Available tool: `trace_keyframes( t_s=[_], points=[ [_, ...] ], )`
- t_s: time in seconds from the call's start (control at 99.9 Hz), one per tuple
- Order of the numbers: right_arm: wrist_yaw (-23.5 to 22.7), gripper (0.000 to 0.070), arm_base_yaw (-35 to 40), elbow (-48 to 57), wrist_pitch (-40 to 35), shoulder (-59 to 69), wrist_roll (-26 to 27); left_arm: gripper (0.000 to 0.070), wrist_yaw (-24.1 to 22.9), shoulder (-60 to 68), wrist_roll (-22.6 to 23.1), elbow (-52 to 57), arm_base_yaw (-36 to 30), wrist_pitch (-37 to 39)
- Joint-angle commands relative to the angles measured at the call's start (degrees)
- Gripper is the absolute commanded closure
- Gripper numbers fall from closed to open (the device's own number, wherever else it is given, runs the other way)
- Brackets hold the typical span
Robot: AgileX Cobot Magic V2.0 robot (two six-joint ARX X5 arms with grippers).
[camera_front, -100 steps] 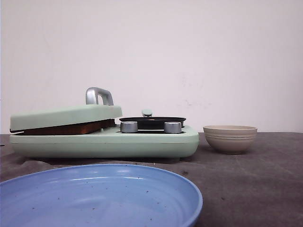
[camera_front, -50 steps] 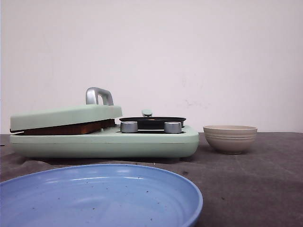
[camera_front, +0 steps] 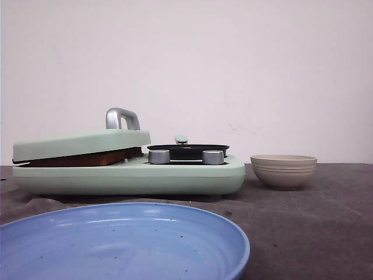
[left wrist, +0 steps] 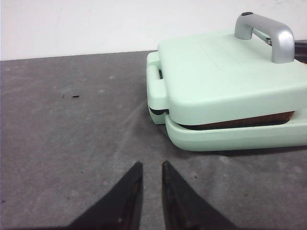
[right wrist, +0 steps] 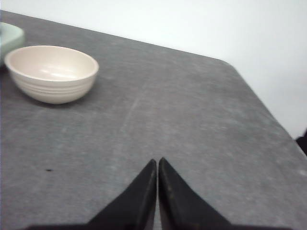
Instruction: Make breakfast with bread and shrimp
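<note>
A mint-green breakfast maker (camera_front: 128, 176) stands at the left with its lid (left wrist: 225, 76) down. A thin brown strip (left wrist: 240, 120) shows in the slit under the lid; I cannot tell whether it is the bread. The shrimp are out of view: the beige ribbed bowl (right wrist: 50, 72) looks empty inside, and the top of the black pan (camera_front: 187, 148) on the maker is hidden from the front. My left gripper (left wrist: 151, 164) hovers over bare table just short of the maker, slightly open and holding nothing. My right gripper (right wrist: 158, 160) is shut and empty, well away from the bowl (camera_front: 284, 171).
A large blue plate (camera_front: 116, 242) fills the near left of the front view. The lid carries a silver handle (left wrist: 268, 31), and two silver knobs (camera_front: 158, 156) sit on the maker's front. The grey table's edge (right wrist: 268, 112) runs close beyond the right gripper.
</note>
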Motion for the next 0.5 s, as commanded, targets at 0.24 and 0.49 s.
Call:
trace_keyframes(
  t_s=[0.24,0.49],
  points=[
    [-3.1,0.0700,0.0,-0.2,1.4,-0.2,0.2,0.0700,0.0,0.0,0.3,-1.0,0.0,-0.3],
    [-3.1,0.0700,0.0,-0.2,1.4,-0.2,0.2,0.0700,0.0,0.0,0.3,-1.0,0.0,-0.3]
  ],
)
